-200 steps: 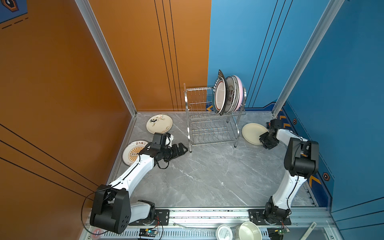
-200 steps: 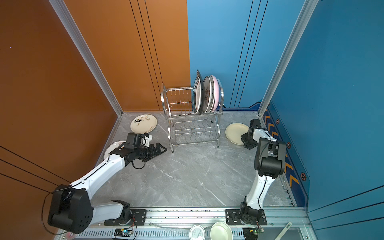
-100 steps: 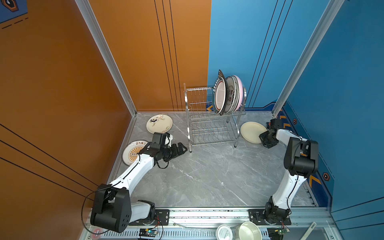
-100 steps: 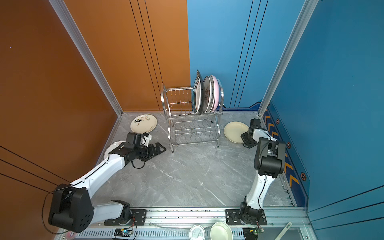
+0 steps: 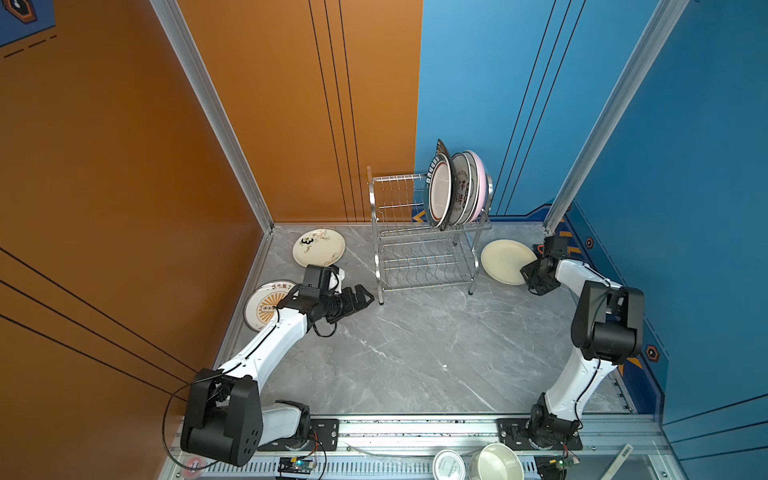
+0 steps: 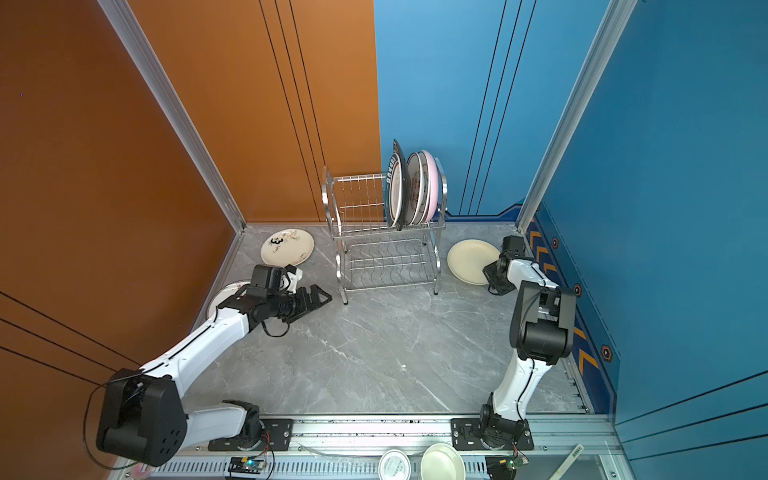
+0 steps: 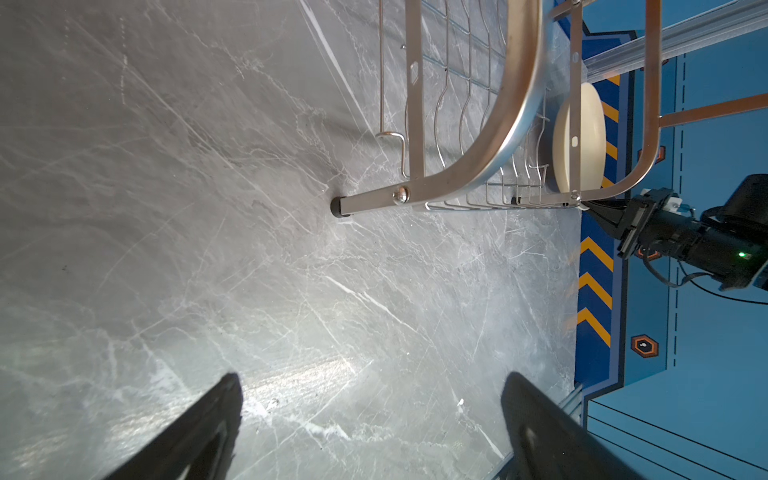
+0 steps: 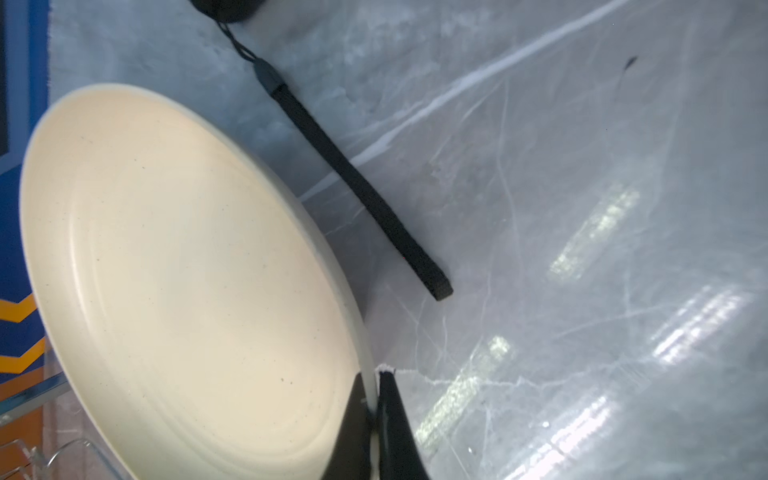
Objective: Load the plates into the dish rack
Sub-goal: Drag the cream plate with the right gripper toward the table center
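- The dish rack (image 5: 377,253) stands with its long side running left to right across both top views, parallel to the back wall.
- The racked plates (image 5: 439,195) stand on edge in the right end of its upper tier. Their faces are turned toward the rack's left end, and the pink plate (image 5: 482,183) is outermost.
- The plain cream plate (image 5: 500,257) is just right of the rack, face up and seemingly tipped.
- The right gripper (image 5: 525,272) is pinched on the rim farthest from the rack, one finger above and one below.
- The left gripper (image 5: 362,296) is near the rack's front left leg and points at it. Its jaws are spread wide and hold nothing.
- The panda plate (image 5: 319,247) and the sunburst plate (image 5: 266,305) lie flat on the floor (image 5: 415,353), left of the rack.
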Robot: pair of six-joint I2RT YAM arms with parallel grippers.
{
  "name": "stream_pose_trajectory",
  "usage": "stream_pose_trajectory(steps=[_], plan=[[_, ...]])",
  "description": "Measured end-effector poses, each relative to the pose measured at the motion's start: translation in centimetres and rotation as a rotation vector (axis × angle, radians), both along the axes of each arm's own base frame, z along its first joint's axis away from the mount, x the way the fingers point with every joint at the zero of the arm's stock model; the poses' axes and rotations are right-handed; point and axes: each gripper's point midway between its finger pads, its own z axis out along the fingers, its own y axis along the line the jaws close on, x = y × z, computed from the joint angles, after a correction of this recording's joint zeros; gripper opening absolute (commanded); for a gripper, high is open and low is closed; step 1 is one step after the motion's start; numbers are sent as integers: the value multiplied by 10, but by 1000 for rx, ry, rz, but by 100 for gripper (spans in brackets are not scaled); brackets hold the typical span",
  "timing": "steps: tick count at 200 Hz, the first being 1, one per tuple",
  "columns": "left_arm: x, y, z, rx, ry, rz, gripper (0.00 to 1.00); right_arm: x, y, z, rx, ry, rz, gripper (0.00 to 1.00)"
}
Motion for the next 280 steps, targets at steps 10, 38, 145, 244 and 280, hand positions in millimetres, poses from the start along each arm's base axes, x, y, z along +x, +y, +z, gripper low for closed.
stream_pose_trajectory(steps=[10, 38, 145, 244, 280], plan=[[0, 0, 1, -1, -4, -1, 98, -2, 1, 13, -10, -26, 7, 0], [-1, -1, 6, -8, -18, -4, 98, -18, 4, 41, -30, -79, 18, 0], [-10, -16, 17, -50, -35, -68, 98, -109, 27, 111, -79, -173, 76, 0], [-27, -40, 35, -107, -69, -164, 98, -166, 122, 132, -124, -175, 406, 0], [-29, -50, 48, -172, -113, -193, 98, -179, 161, 128, -146, -175, 552, 0]])
